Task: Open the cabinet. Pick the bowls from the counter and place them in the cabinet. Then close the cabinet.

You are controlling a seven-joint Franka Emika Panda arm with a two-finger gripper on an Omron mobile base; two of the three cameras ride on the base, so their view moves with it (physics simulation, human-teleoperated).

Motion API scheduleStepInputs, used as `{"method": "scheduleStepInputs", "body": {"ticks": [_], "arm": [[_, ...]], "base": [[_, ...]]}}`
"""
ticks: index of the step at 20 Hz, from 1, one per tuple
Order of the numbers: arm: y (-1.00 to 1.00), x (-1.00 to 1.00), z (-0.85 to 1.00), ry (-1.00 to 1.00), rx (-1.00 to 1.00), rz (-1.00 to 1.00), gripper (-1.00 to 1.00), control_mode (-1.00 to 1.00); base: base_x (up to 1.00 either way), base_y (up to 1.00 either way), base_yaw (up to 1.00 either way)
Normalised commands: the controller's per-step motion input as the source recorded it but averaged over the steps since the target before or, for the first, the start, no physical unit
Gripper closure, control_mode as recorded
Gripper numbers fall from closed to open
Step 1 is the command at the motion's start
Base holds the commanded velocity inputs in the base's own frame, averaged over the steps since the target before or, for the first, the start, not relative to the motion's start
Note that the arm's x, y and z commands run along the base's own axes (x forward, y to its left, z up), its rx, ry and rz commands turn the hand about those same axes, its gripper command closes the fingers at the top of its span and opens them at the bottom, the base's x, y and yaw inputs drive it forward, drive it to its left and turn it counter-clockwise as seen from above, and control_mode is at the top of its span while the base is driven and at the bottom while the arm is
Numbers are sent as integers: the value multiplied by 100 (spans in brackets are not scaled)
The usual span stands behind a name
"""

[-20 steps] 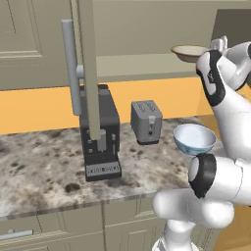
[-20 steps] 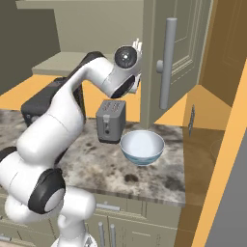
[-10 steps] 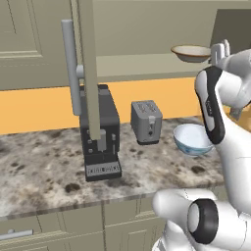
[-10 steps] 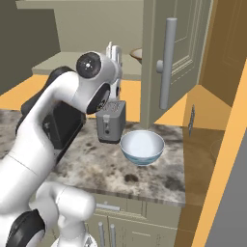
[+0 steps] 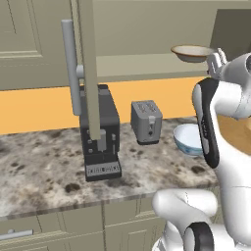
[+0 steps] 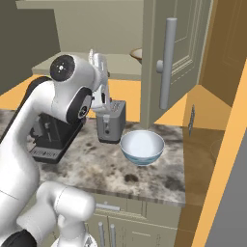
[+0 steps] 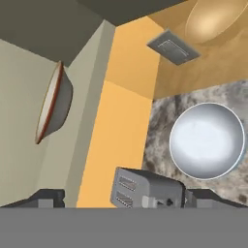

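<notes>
So, taking the toaster (image 5: 146,121) as the landmark: the white and pale-blue bowl (image 5: 189,139) sits on the counter (image 5: 44,166) just to the toaster's right, a bit nearer the front edge, upright and apart from it. The tan bowl (image 5: 191,52) is already up on the cabinet (image 6: 169,58) shelf, above and to the right of the toaster, resting upright on the shelf floor. Cabinet doors stand open; the near door edge w/ its long bar handle (image 5: 70,72) hangs left of the toaster, in front of the coffee machine (image 5: 100,132).

The gripper (image 6: 99,79) is up above the toaster, roughly at shelf height, jaws spread as wide as they go and w/ nothing between them. In the hand view the white bowl (image 7: 207,140) is just beyond the toaster (image 7: 147,188) and the tan bowl (image 7: 53,104) is off to the other side on the shelf.

Handling, as a guess: the white bowl looks like glazed ceramic, so rigid, smooth, prob. slippery, and chippable if knocked on the shelf lip. It's deep w/ a thin rim, too wide to span whole. Best hold is likely a pinch across the rim wall, one finger inside, one outside, on the side away from the toaster for clearance. Light enough, but an off-centre rim grip may let it tilt, so lift slow and keep it level.
</notes>
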Motion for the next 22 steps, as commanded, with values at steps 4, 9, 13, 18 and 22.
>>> {"method": "scheduleStepInputs", "body": {"ticks": [4,9,13,18,22], "arm": [[5,-30,0,17,-8,5,-100,-100],[0,-9,-1,18,-2,5,-100,-100],[0,-5,-8,18,0,6,-100,-100],[0,-5,-23,12,0,2,-100,-100],[0,-1,-36,12,0,1,-100,-100]], "base": [[0,0,0],[0,0,0],[0,0,0],[0,0,0],[0,0,0]]}}
